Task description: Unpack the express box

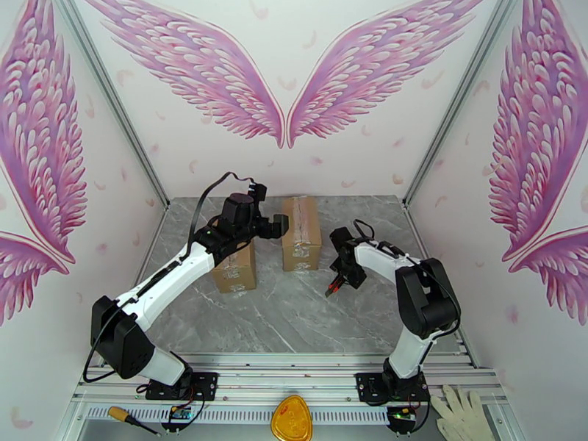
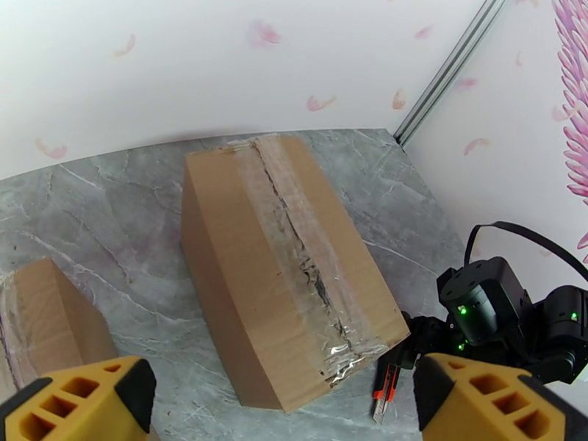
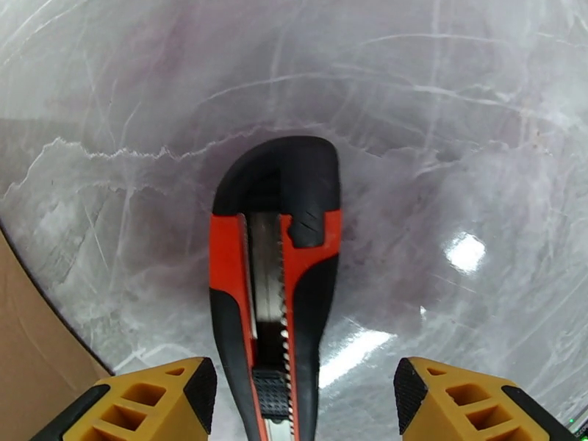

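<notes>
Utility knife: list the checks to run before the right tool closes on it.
1. Utility knife sits between the right tool's fingers: ok.
2. Fingers touch the knife: not ok, a gap shows on each side.
3. Blade drawn in: cannot tell.
4. Left tool open and off the taped cardboard box: ok.
5. Tape along the box's seam cut through: cannot tell. It looks ragged, and the flaps are closed.
</notes>
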